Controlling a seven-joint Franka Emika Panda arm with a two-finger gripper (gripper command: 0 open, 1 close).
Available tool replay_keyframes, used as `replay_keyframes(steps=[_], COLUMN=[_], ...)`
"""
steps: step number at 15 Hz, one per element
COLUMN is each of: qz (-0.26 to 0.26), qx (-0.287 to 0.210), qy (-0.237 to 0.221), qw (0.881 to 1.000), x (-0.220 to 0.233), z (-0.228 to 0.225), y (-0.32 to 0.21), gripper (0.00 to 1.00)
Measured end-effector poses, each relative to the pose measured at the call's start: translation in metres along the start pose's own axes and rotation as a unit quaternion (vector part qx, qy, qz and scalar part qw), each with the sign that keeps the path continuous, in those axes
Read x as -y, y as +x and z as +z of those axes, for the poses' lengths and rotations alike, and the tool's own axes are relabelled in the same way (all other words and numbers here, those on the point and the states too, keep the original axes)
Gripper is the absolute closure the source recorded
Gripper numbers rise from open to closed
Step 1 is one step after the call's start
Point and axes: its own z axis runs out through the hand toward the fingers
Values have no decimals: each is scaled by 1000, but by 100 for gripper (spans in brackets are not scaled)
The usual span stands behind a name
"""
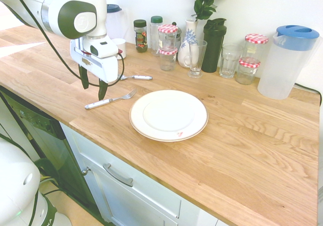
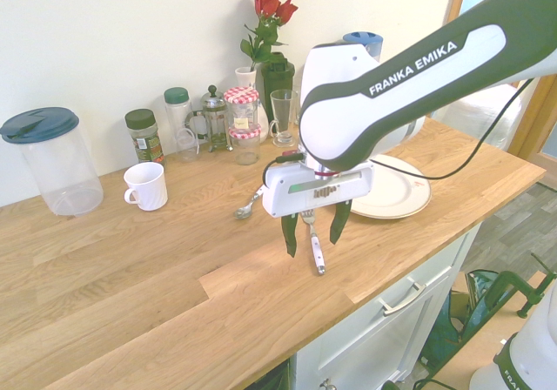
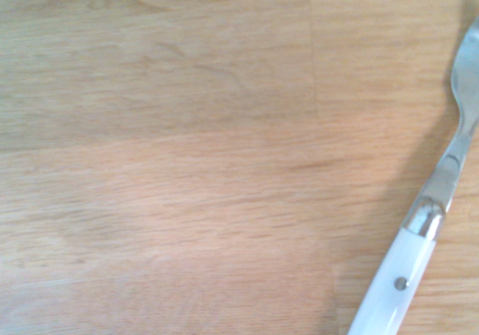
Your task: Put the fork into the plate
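The fingers of the gripper (image 2: 315, 231) are held wide apart, with nothing between them. The fork (image 1: 111, 99) is laid on the counter (image 1: 242, 150) beside the plate (image 1: 169, 115). If the closing is done off-centre, the thin handle (image 2: 318, 254) may be missed or pushed.

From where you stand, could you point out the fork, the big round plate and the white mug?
Fork (image 1: 105, 102): first exterior view, on its white handle.
Plate (image 1: 169, 116): first exterior view, on its flat centre.
Mug (image 2: 150, 189): second exterior view, on its side.
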Motion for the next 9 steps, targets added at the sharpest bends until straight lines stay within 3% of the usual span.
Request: replay_keyframes(steps=[1, 9], qz=[4, 60], qx=[-1, -14], qy=[0, 30], qw=[1000, 998], x=[-5, -6], z=[8, 19], y=[0, -9], gripper=[100, 100])
